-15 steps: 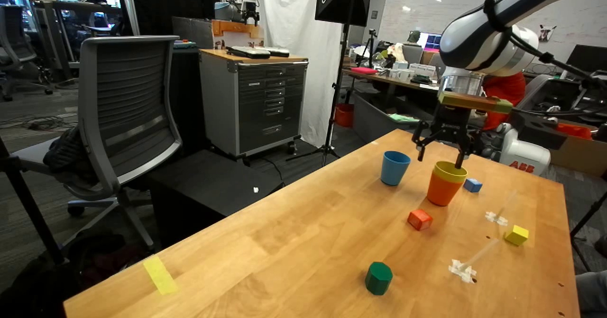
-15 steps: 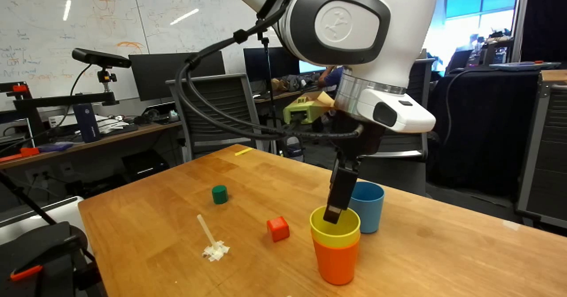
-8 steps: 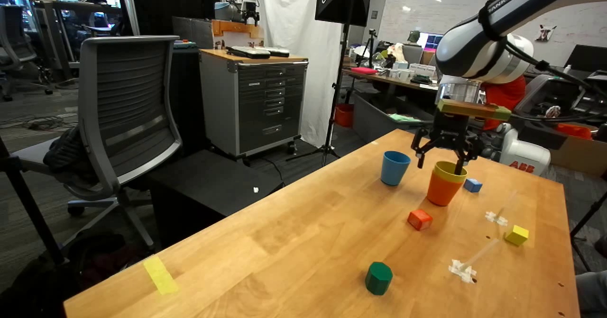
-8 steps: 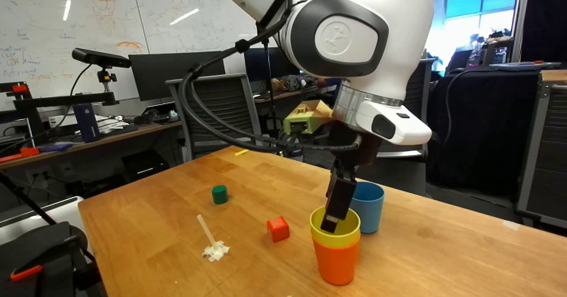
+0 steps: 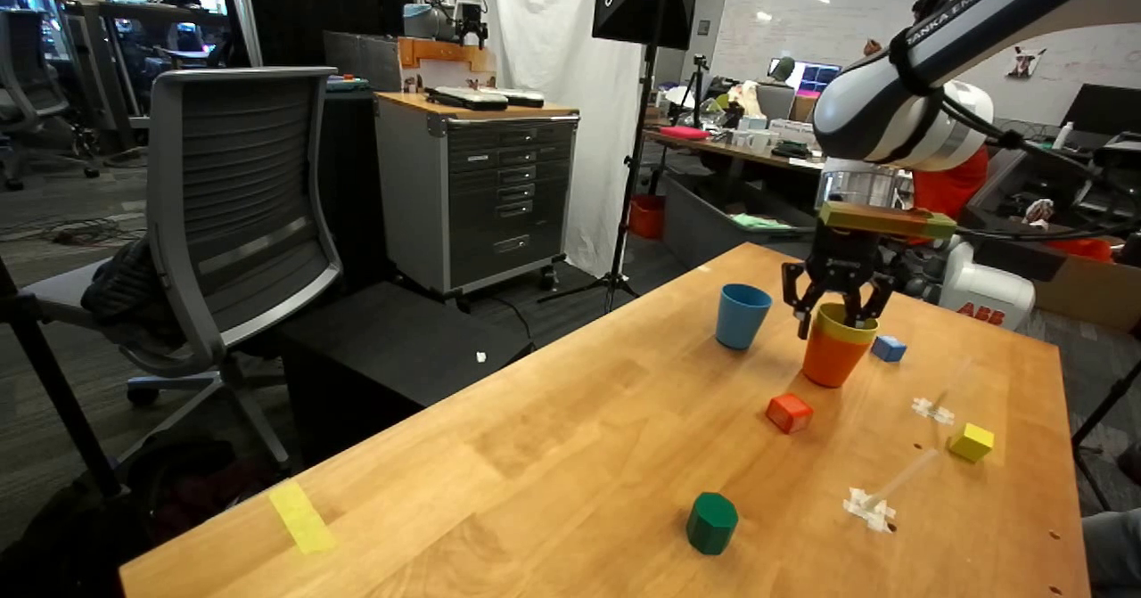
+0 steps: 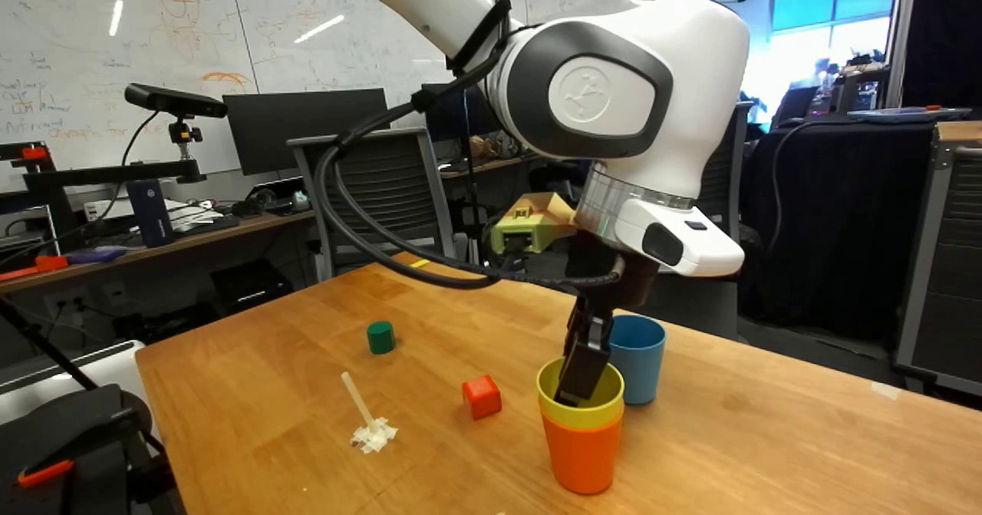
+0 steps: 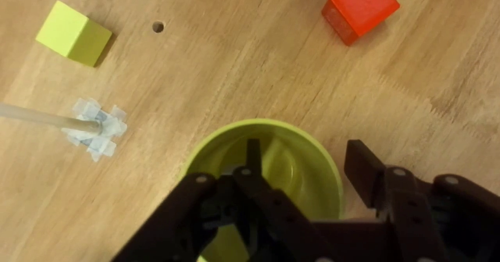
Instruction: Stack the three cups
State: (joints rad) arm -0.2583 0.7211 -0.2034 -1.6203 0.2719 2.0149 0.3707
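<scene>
yellow cup [image 6: 587, 417] inside orange cup [image 6: 583, 457] — end effector [image 5: 829, 324] straddles yellow rim

The yellow cup [image 6: 583, 420] has its lower part hidden inside the orange-red cup [image 6: 583, 457]; in the wrist view the gripper [image 7: 304, 148] covers part of the rim and the bottom edge crops it. Behind the yellow cup in an exterior view, the blue cup [image 6: 644, 369] is partly covered. Above the yellow cup, the Panda arm [image 6: 690, 100] runs out of both exterior views; left of the yellow cup, the wrist view cuts off a translucent rod [image 7: 47, 119].
</scene>
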